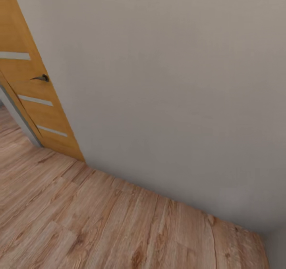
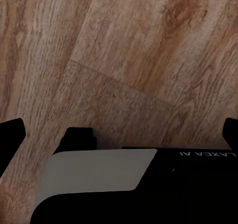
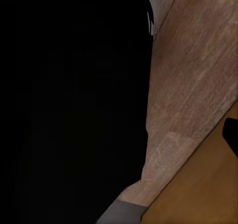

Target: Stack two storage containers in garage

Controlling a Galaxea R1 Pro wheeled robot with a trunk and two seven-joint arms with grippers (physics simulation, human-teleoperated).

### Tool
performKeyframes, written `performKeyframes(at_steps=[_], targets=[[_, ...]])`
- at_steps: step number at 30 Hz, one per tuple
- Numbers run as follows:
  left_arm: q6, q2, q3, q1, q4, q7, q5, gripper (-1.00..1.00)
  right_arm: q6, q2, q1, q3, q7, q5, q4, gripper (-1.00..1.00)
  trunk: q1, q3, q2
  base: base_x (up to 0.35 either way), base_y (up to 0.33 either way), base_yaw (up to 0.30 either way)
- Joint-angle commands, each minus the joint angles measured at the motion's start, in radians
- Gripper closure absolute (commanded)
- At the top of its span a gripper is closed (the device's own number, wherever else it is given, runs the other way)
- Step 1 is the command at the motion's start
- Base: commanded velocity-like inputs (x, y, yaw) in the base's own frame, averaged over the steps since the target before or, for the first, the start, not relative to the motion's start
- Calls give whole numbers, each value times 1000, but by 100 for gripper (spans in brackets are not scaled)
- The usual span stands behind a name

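matt, pale plaster-like wall (image 1: 178,94); light wood plank floor (image 1: 99,225) with visible grain and knots; smooth orange wood door (image 1: 37,110) with dark metal handle (image 1: 41,77).

Pale wall (image 1: 171,82), wood floor (image 1: 99,225), orange door (image 1: 35,102)

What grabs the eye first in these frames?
In the head view, a big plain pale wall takes up most of the picture, meeting a light wood plank floor below. At the left edge stands an orange-brown door with pale horizontal stripes and a dark lever handle. The left wrist view looks down on the same wood planks past the dark body of the robot.
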State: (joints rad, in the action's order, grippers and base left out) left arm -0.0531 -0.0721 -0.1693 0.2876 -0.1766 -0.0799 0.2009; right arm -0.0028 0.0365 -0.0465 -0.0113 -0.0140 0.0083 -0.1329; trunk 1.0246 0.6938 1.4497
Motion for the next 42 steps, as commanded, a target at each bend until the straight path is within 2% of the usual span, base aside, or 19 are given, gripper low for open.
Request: performKeyframes(at_steps=[1, 8, 26, 42], targets=[[-4, 0, -9, 1, 1, -4, 10, -100, 0, 0, 0, -1, -2, 1, -1, -100, 0, 2, 0, 243, 196, 197], [-4, 0, -9, 1, 0, -4, 11, -100, 0, 0, 0, -1, -2, 1, -1, -100, 0, 10, 0, 180, 126, 198], [-4, 0, -7, 1, 0, -4, 14, -100, 0, 2, 0, -1, -3, 2, -1, -100, 0, 30, 0, 15, 8, 192], [-4, 0, -7, 1, 0, 3, 14, -100, 0, 2, 0, -1, -1, 2, -3, -100, 0, 12, 0, 0, 0, 89]])
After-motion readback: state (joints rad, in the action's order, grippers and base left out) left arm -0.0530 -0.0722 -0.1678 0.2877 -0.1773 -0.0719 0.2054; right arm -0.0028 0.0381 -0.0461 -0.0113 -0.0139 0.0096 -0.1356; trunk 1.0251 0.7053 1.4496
